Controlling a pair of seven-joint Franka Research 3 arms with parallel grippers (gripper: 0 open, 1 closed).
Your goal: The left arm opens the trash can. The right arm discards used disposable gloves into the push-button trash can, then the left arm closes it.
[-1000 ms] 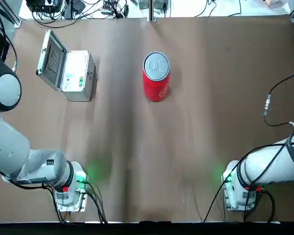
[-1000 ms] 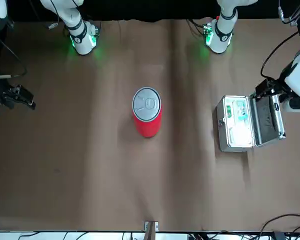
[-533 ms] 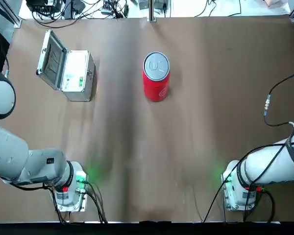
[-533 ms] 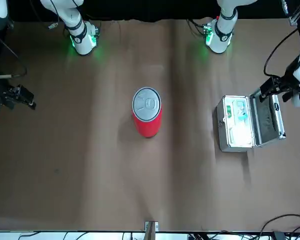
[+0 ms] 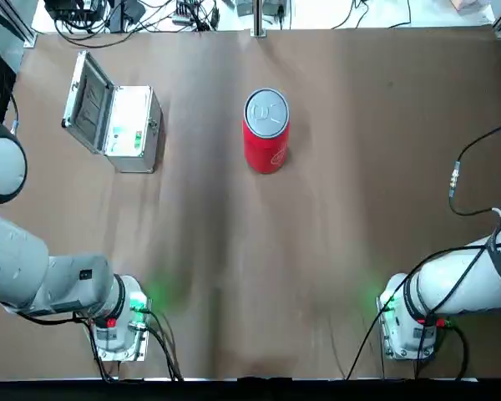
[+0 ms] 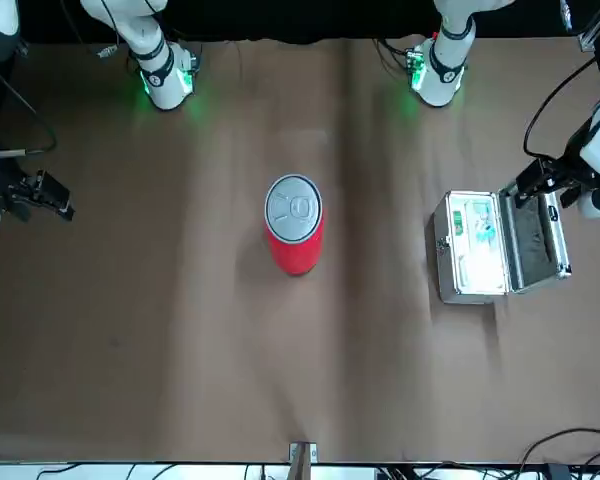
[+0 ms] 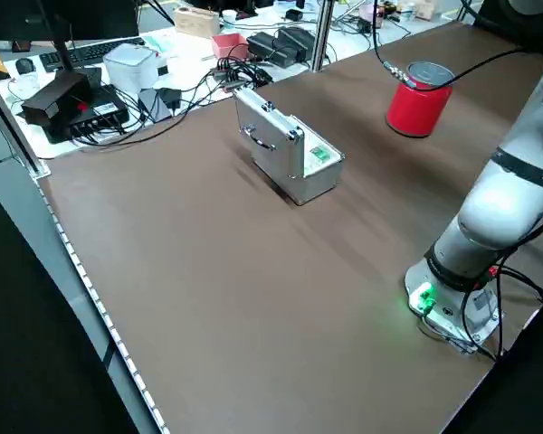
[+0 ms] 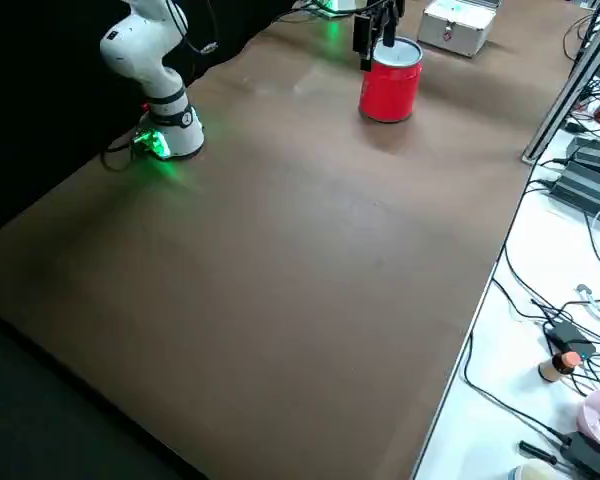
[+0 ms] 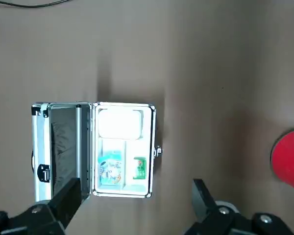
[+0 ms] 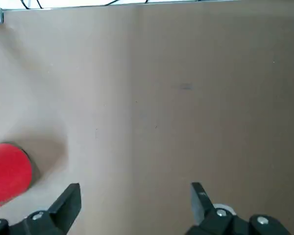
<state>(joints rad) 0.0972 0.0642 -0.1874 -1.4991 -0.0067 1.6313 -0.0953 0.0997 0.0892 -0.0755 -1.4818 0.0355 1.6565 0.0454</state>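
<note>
The red trash can (image 5: 266, 134) stands upright at the table's far middle, its round silver lid (image 6: 294, 208) shut. The gloves are out of view. My left gripper (image 6: 536, 184) hangs high over the table's left edge beside the silver case. In the left wrist view it (image 9: 137, 185) is open and holds nothing, with the trash can (image 9: 289, 159) off to one side. My right gripper (image 6: 42, 195) hovers at the table's right edge, far from the can. It (image 10: 135, 188) is open too, over bare table.
A silver metal case (image 5: 117, 125) sits at the far left with its hinged lid up, showing small packets inside (image 9: 121, 169). Both arm bases (image 5: 117, 322) (image 5: 409, 322) glow green at the near edge. Cables and gear (image 7: 90, 90) lie beyond the table.
The left arm has shifted a little toward the table's left edge by the case. The can, the case and the right gripper have stayed put.
</note>
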